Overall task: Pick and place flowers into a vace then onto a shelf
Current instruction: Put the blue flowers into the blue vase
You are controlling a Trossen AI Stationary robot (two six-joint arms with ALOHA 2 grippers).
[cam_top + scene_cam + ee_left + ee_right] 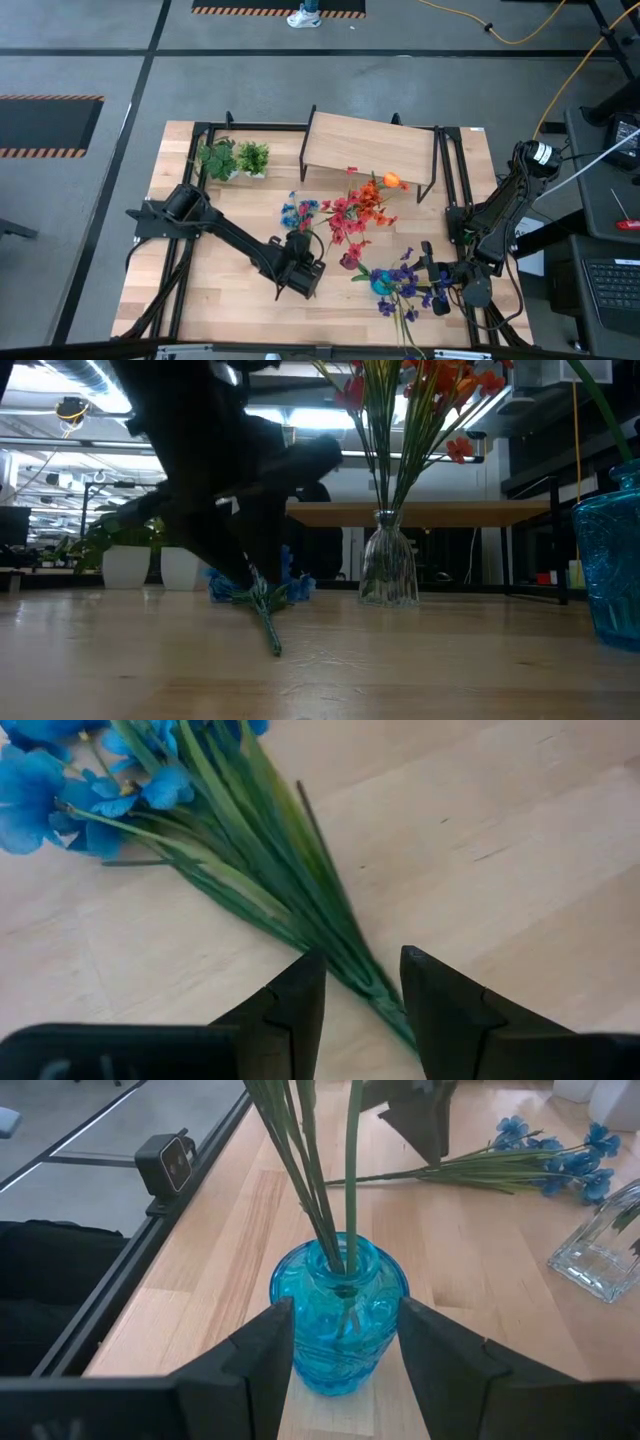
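A bunch of blue flowers [298, 213] lies flat on the table, its green stems [280, 870] pointing at the near edge. My left gripper [363, 970] is open and stands low over the stem end, one finger on each side; whether it touches the stems I cannot tell. A blue glass vase [340, 1330] holds purple flowers [405, 275] and stands on the table near the right front, with my right gripper [345, 1305] part open just short of it. Left of it stands a clear glass vase [388, 570] with red and orange flowers [355, 210]. The shelf [370, 145] stands at the far side. My right gripper holds nothing; the blue vase's round body [305, 1330] is just beyond its two fingertips. The fingers come from the table's right side, slanting a little downward. The vase stands upright with its base on the table, its flower stems rising above the fingers.
Two small potted plants [235, 158] stand at the far left, beside the shelf. A black frame [455, 170] runs along the table's sides. Bare tabletop lies in front of the left arm, toward the near left corner [180, 300].
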